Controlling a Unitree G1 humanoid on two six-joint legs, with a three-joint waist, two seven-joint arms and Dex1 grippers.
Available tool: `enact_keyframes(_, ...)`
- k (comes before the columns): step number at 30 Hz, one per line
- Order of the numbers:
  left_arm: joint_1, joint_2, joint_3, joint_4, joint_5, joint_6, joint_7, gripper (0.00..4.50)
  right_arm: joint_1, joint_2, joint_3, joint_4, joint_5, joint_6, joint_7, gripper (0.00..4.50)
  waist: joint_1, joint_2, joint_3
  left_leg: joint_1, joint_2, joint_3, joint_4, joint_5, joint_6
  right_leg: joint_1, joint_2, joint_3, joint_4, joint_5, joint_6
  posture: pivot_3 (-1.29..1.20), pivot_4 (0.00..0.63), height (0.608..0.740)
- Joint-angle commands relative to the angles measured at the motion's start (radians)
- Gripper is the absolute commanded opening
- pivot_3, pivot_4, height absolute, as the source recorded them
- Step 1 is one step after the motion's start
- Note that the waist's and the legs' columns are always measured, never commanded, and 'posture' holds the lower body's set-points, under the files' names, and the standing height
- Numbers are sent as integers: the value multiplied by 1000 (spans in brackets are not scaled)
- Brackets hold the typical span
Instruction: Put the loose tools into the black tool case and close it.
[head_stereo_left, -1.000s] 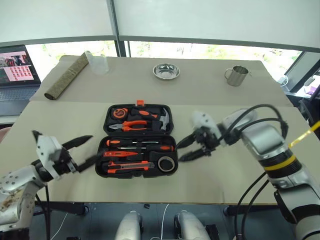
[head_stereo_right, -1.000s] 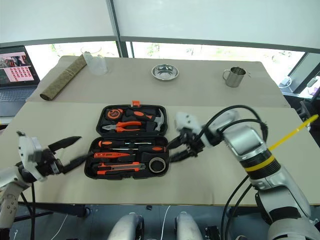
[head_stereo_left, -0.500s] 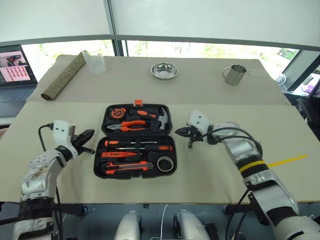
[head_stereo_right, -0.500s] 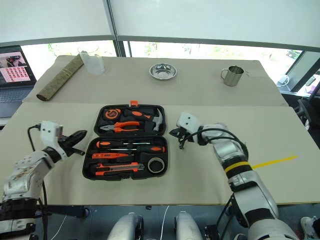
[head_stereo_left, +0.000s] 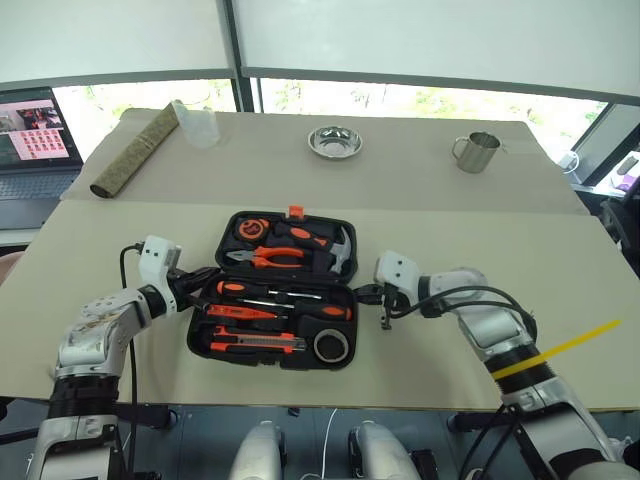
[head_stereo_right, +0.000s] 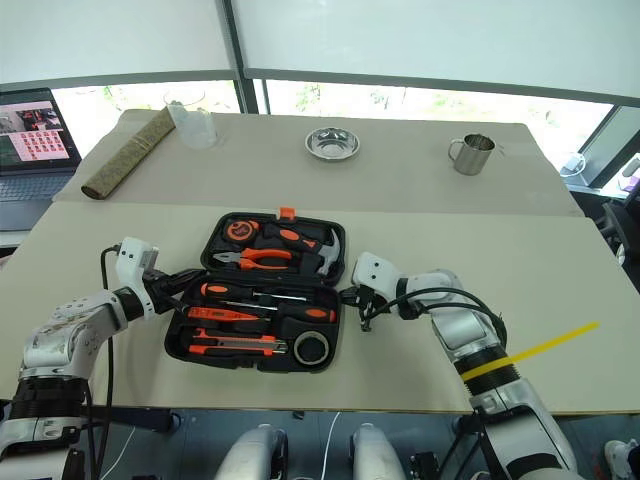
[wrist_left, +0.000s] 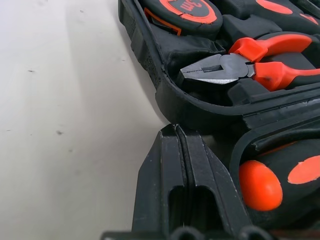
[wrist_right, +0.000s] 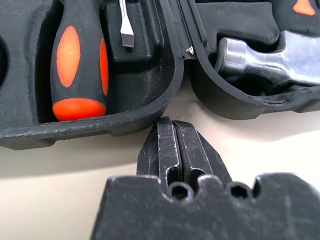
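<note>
1. Change since the earlier frames: the left gripper (head_stereo_left: 200, 279) has come in from the left to the case's left edge, its fingers now pressed together where they stood spread a second ago. The right gripper (head_stereo_left: 372, 294) has dropped to the case's right edge and closed likewise. Neither holds anything.
2. Black tool case (head_stereo_left: 213, 344): lies open and flat at the middle of the near table (head_stereo_left: 120, 370), lid half on the far side, orange latch (head_stereo_left: 296, 212) at the far rim.
3. Near half, contents: two black-and-orange screwdrivers (head_stereo_left: 247, 290), an orange screwdriver (head_stereo_left: 240, 311), a utility knife (head_stereo_left: 250, 346) and a tape roll (head_stereo_left: 331, 345), all seated in slots.
4. Far half: pliers (head_stereo_left: 270, 258), hammer (head_stereo_left: 338, 250), tape measure (head_stereo_left: 247, 228).
5. Left wrist view: closed fingers (wrist_left: 172, 190) sit just beside the hinge gap; the pliers' nose shows and the handles are cut off at the picture's edge. Contact with the case cannot be told.
6. Right wrist view: closed fingers (wrist_right: 175, 150) sit just short of the gap between the halves; the hammer head and one screwdriver are only partly seen.
7. Far table: steel bowl (head_stereo_left: 334, 142), mug (head_stereo_left: 473, 151), rolled mat (head_stereo_left: 134, 149), clear cup (head_stereo_left: 202, 126); laptop (head_stereo_left: 35, 140) cut off at left.
</note>
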Motion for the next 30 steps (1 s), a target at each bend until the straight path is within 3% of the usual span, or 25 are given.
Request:
enact_keyframes(1,7,-8,-25,-105,-31,48,-20,69,18,-39,-60,-74,23,-7,-17,0,3,0,0,0,0,0,0,0,0,0,0,0,0,0,0,0,150,740)
enact_keyframes(5,41,-5,-27,-173,-51,89,-36,69,40,-95,-97,-119,52,22,14,0,6,0,0,0,-1,0,0,0,0,0,-1,0,0,0,1,0,150,740)
enact_keyframes(7,32,2,3,-153,-3,42,20,69,40,-105,-150,-158,141,172,26,0,7,0,0,0,-1,0,0,0,0,0,-1,0,-1,0,1,0,150,740)
enact_keyframes(9,11,26,69,-136,-26,64,38,0,31,-118,-207,-202,227,273,41,575,6,-1,0,0,-1,0,0,0,0,0,-1,0,0,0,1,0,150,740)
enact_keyframes(12,-6,103,140,-173,-111,211,6,750,-5,-173,-233,-252,294,498,37,1449,1,-1,1,0,0,-1,0,0,0,0,0,0,0,0,1,0,150,740)
enact_keyframes(15,-21,231,112,-178,-127,360,-32,1859,-70,-218,-225,-259,337,729,1,2465,-12,-2,1,0,0,-1,0,0,0,0,0,0,0,0,1,0,150,740)
enact_keyframes(21,-199,211,104,-97,-193,593,35,4060,-237,-106,-243,-166,386,1057,-149,4487,-8,-3,1,1,0,-1,0,0,0,0,1,0,0,0,1,0,150,740)
enact_keyframes(22,-225,192,106,-82,-193,629,62,4410,-249,-87,-246,-149,386,1069,-170,4500,-7,-3,1,1,0,-2,0,0,0,0,1,0,0,0,1,0,150,740)
enact_keyframes(26,-304,110,99,-12,-157,694,163,4410,-316,15,-282,-60,354,1125,-309,4500,-6,-4,1,-1,-2,-2,0,0,0,0,-1,0,0,-1,2,0,150,740)
enact_keyframes(30,-321,79,73,22,-137,688,189,4410,-354,65,-281,1,310,1054,-416,4500,-11,-4,2,-5,-2,-2,0,0,0,-5,-1,0,1,0,2,0,150,740)
